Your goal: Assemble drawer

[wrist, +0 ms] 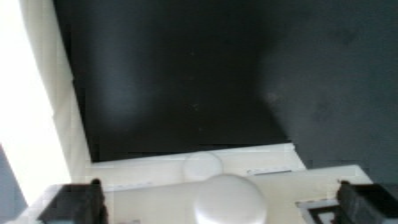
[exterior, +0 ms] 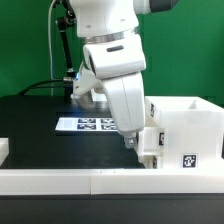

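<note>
— Green backdrop, black counter point(exterior: 40, 112): how is the white robot arm point(exterior: 112, 45) sitting?

— It is leaning down over the white plastic boxy drawer shell point(exterior: 185, 130) at the exterior view's right.

— And the pincer point(wrist: 210, 197)?

— Its fingers point(wrist: 75, 203) are standing wide apart, straddling a white rounded part, gripping nothing.

This is a robotics lab set up for recording. A plain green backdrop curtain point(exterior: 30, 40) hangs behind a matte black tabletop point(exterior: 40, 140). A thin flat white marker board point(exterior: 88, 124) printed with black-and-white square tags lies near the table's back edge. A long low white rail point(exterior: 60, 180) lines the front edge, and black cables point(exterior: 62, 50) hang behind the white robot arm point(exterior: 115, 60).
</note>
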Robot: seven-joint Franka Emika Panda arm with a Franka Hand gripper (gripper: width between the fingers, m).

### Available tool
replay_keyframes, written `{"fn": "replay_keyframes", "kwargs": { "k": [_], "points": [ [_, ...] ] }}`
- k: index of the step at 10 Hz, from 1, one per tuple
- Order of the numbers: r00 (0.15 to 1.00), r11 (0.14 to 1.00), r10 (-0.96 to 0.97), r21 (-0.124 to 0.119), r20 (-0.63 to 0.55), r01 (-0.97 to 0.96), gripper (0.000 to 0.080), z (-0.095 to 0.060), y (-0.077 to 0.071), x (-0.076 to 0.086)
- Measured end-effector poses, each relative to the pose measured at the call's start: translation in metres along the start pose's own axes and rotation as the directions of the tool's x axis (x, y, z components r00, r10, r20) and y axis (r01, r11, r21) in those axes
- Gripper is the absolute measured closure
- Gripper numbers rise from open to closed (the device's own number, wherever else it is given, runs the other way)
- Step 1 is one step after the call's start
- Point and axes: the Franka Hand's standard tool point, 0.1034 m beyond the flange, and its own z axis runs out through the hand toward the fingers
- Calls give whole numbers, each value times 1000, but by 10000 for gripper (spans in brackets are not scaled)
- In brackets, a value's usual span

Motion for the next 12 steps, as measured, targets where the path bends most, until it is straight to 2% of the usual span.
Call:
{"fn": "replay_keyframes", "kwargs": {
  "k": [5, 8, 9, 10, 11, 12],
  "points": [
    [1000, 1000, -5, 5, -8, 5, 151, 6, 0, 29],
    [1000, 1000, -7, 6, -4, 7, 151, 5, 0, 31],
    [1000, 1000, -21, 17, -4, 21, 151, 4, -1, 22],
    [1000, 999, -12, 29, -3, 12, 151, -1, -3, 4],
    [1000, 1000, 1, 28, -2, -1, 151, -7, -5, -14],
    [1000, 1000, 17, 23, -2, -17, 151, -10, -5, -20]
  ]
}}
